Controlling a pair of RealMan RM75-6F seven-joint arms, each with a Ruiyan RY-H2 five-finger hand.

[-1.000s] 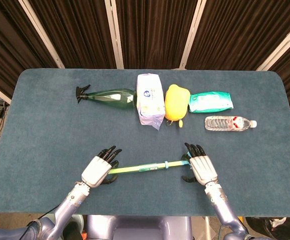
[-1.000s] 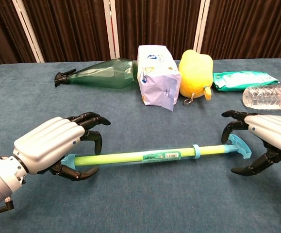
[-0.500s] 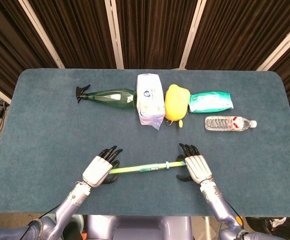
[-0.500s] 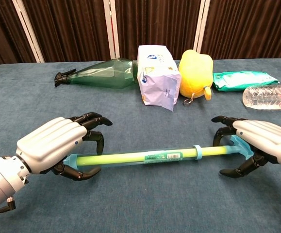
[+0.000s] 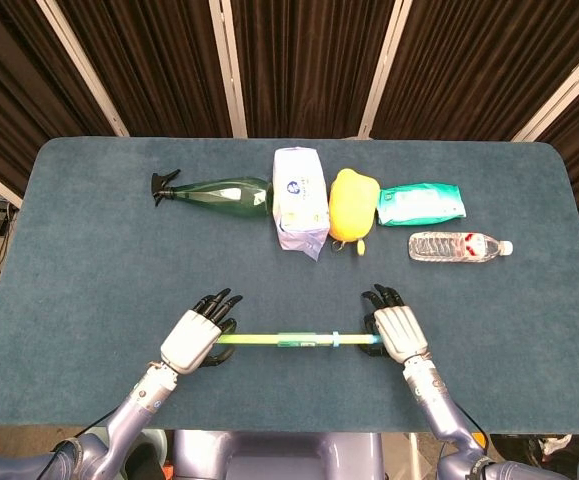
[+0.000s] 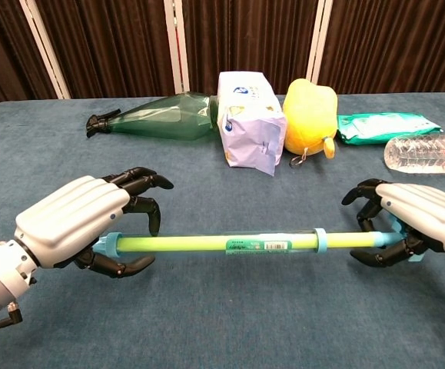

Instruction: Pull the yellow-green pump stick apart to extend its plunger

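The yellow-green pump stick runs left to right near the table's front edge, with a blue collar toward its right end. My left hand wraps the stick's left end, fingers curled over the tube and thumb under it. My right hand grips the blue handle at the right end, which its curled fingers mostly hide. A short length of yellow-green rod shows between the collar and the right hand.
Across the table's far half lie a green spray bottle, a white tissue pack, a yellow soft object, a green wipes pack and a clear water bottle. The table's front edge is close below both hands.
My right hand's fingers have closed around the blue handle. The stick's right end has come toward me, so the stick now lies level. The left hand has barely moved.
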